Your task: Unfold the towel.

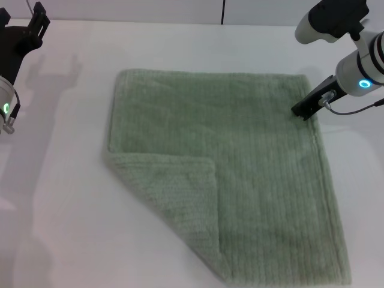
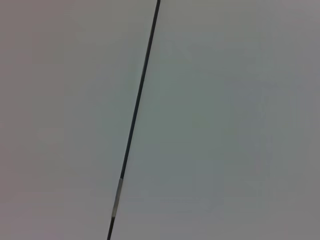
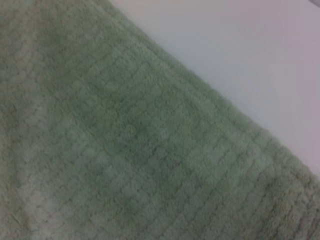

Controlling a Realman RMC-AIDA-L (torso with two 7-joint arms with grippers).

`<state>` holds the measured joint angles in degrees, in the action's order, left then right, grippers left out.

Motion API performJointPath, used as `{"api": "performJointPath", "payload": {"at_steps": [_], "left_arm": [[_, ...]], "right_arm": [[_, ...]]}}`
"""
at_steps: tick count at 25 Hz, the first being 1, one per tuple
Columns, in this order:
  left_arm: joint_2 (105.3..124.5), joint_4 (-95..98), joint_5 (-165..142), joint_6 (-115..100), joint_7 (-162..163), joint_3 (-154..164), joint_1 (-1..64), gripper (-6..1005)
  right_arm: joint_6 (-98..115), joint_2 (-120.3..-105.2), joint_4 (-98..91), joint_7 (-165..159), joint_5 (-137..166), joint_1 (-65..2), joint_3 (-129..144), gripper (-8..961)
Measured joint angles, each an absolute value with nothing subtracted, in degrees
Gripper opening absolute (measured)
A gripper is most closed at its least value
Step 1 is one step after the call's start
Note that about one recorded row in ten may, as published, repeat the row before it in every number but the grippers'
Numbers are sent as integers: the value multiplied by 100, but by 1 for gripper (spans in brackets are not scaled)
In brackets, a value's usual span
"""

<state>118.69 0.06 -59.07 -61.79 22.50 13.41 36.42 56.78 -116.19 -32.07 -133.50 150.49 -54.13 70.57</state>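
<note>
The sage-green towel (image 1: 240, 162) lies flat on the white table (image 1: 66, 198). Its near-left corner (image 1: 174, 192) is folded over onto the cloth as a triangular flap. My right gripper (image 1: 307, 110) is low at the towel's far-right corner, touching or just above its edge. The right wrist view shows the ribbed towel (image 3: 130, 145) close up, with its edge running against bare table (image 3: 240, 55). My left gripper (image 1: 37, 23) is raised at the far left, well away from the towel.
The left wrist view shows only a pale surface crossed by a thin dark seam (image 2: 135, 120). White table surrounds the towel on the left and far sides. The towel's near edge reaches the bottom of the head view.
</note>
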Motion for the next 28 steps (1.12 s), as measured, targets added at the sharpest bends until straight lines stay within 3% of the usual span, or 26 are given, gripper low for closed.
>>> {"api": "performJointPath", "payload": {"at_steps": [9, 16, 21, 28], "left_arm": [[11830, 408, -6283, -6258, 3424, 2204, 3637, 772], [11784, 2506, -6855, -6403, 6298, 4698, 3157, 772], [11641, 4265, -8042, -6427, 7844, 5993, 2812, 773], [11651, 5113, -9917, -7002, 8832, 6093, 2914, 772]], "right_arm": [[5572, -11590, -3016, -13350, 15046, -5498, 7058, 4], [5562, -11586, -3014, -13350, 15046, -5519, 7057, 5], [5562, -11583, -3012, -13350, 15046, -5536, 7058, 6], [5563, -11584, -2951, -13351, 15047, -5563, 7057, 6]]}}
